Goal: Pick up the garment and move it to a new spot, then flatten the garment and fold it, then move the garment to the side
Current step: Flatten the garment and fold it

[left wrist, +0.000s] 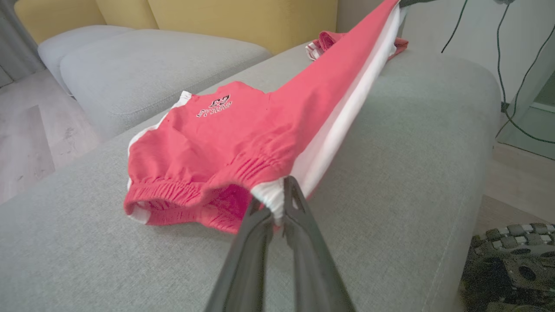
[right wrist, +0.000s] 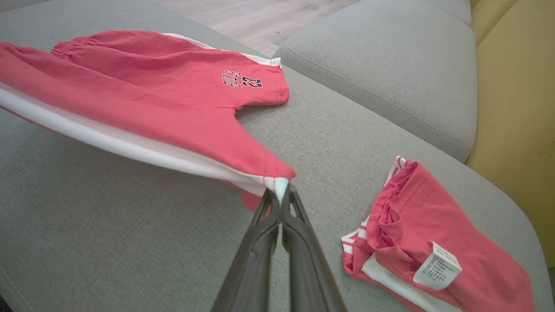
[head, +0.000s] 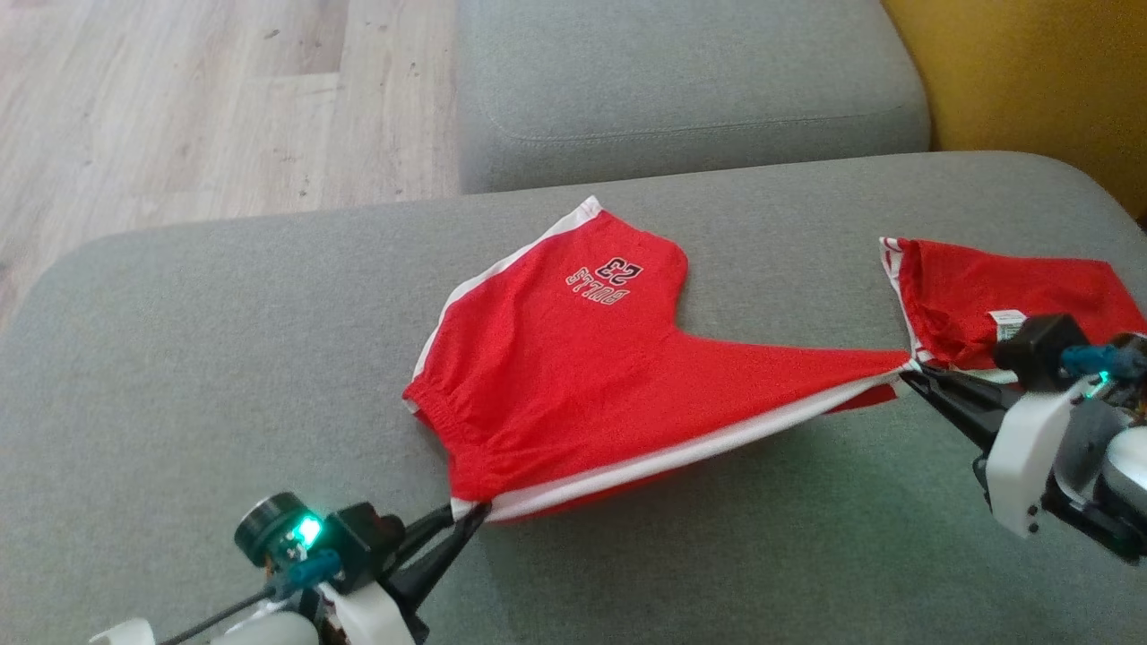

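The garment is a pair of red shorts with white side stripes and a "Bulls 23" print, lying on the grey sofa cushion. My left gripper is shut on the waistband's white corner at the near left. Over at the right, my right gripper is shut on the leg hem corner. The white stripe edge is stretched taut between the two grips and lifted a little off the cushion. The far leg with the print rests flat.
A second red garment with a white label lies folded at the right end of the cushion, just beyond my right gripper. Another grey cushion sits behind, a yellow backrest to the right, wood floor at left.
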